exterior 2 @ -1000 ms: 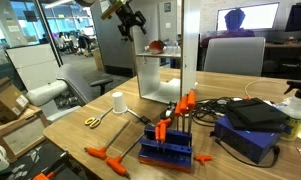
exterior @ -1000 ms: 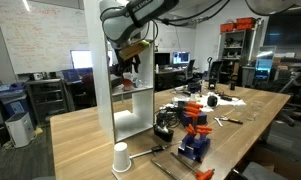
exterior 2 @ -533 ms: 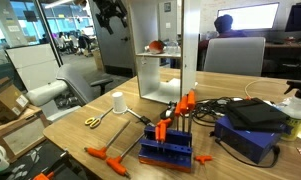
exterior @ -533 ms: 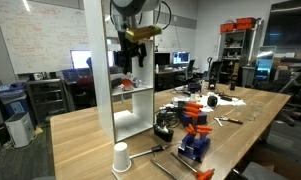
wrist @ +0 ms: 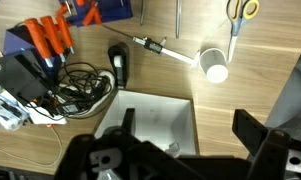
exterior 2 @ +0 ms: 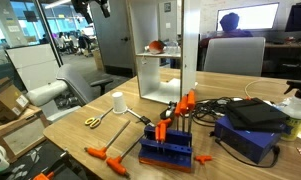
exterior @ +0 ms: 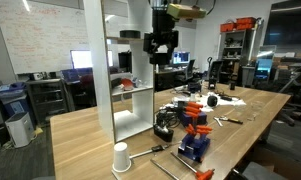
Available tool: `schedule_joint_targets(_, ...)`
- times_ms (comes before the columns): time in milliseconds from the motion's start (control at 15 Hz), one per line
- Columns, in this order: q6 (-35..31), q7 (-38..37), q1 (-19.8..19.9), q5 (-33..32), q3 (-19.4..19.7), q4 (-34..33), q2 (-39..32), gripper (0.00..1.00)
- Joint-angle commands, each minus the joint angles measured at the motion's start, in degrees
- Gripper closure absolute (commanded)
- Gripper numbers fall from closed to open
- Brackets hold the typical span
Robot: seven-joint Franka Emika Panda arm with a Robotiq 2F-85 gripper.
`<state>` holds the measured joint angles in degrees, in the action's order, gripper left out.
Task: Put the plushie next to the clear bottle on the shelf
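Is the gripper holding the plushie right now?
No, the plushie sits on a board of the shelf, while the gripper hangs apart from it with nothing between its jaws.

On the wooden table (wrist: 230,105) in the wrist view, a white paper cup (wrist: 216,71) stands at two o'clock from the picture's middle, with yellow-handled scissors (wrist: 240,12) at one o'clock of it and a slim screwdriver-like tool (wrist: 155,48) at ten o'clock of it. A tangle of black cables (wrist: 75,95) sits at nine o'clock of the frame, orange-handled pieces (wrist: 50,40) at eleven. In an exterior view, blue-and-orange blocks (exterior 2: 168,140) stand at four o'clock of the cup
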<state>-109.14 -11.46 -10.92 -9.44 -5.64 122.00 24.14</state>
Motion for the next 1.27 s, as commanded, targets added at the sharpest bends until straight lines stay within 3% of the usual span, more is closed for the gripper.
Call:
schedule_joint_targets(0,2.36,-0.16,4.54,1.10,0.87,8.32,11.44,0.00)
schedule_joint_targets(533,11.76,0.90,10.39,1.46,3.52,12.92,18.85,0.00)
schedule_joint_targets(1200,11.02,0.59,10.87,0.60,2.90,12.81,17.54,0.00)
